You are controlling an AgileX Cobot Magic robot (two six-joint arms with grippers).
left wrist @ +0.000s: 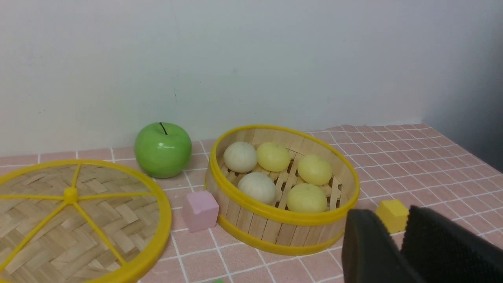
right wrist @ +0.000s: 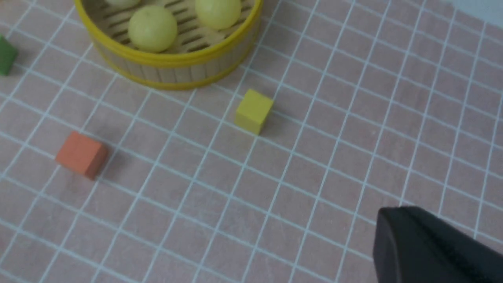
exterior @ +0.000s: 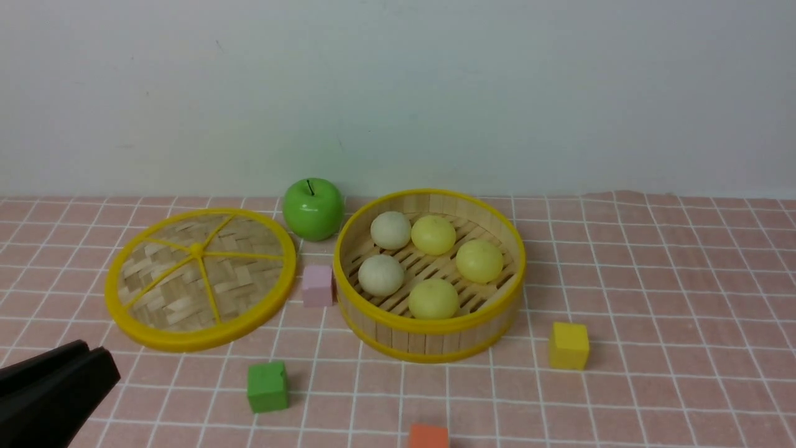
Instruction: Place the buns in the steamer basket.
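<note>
Surface: pink tiled tabletop (exterior: 653,280) with white grid lines, backed by a plain pale wall.
Steamer basket: steamer basket (exterior: 429,339) sits mid-table, slightly right of centre, upright, rim uppermost.
Buns: all five buns (exterior: 433,235) lie on the slatted floor inside the basket; two off-white on the left side, three pale yellow toward the right and near side. None is seen on the table.
Lid: flat woven lid (exterior: 199,277) lies to the left of the basket, apart from it.
Other items: green apple (exterior: 313,208) at the far side between lid and basket; pink cube (exterior: 318,285) just beside the basket's left wall; green cube (exterior: 267,386), orange cube (exterior: 428,437) and yellow cube (exterior: 568,345) scattered nearer.
Left gripper: left gripper (exterior: 93,367) hangs at the near left corner, empty, jaws drawn almost together with only a narrow gap in its wrist view.
Right gripper: right gripper (right wrist: 428,243) appears only in its own wrist view, near right of the basket, empty; jaws shut.
Key relation: basket lies far and to the right of the left gripper, far and to the left of the right gripper; neither is clearly nearer.
Judgement: task appears complete; no bun remains to be reached.
</note>
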